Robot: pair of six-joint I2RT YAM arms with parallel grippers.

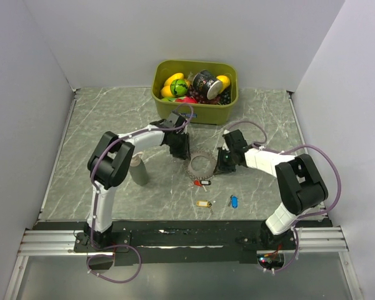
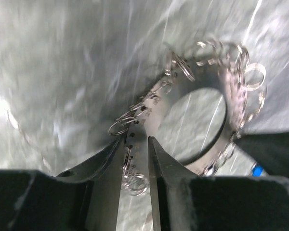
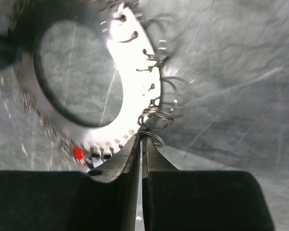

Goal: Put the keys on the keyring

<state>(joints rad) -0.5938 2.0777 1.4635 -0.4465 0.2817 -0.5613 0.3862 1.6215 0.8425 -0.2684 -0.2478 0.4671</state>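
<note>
On marbled table (image 1: pixel 81 144), stiff, probably light and slippery keyring (image 2: pixel 151 110), rim between left gripper's fingers and small wire loop at its edge pinched inside right gripper (image 3: pixel 141 139); best held there.

**Q:** What did the overhead camera show?

**A:** A grey-green marbled table (image 1: pixel 100 125) between white walls. Two white-and-black arms reached inward from the near edge. The left gripper (image 1: pixel 186 154) and the right gripper (image 1: pixel 219 165) met a silvery keyring (image 1: pixel 201 165) from opposite sides, near the table's middle.

**Q:** Where were the keys?

**A:** All four lay on the table nearer the camera than the ring. The red key (image 1: pixel 202 182) and the black key were just beside it. The yellow key (image 1: pixel 204 204) and the blue key (image 1: pixel 234 201) were nearer still, apart from each other.

**Q:** Anything else?

**A:** An olive-green bin (image 1: pixel 194 115) of colourful items stood at the back. A grey cylinder (image 1: pixel 138 170) stood upright by the left arm.
</note>
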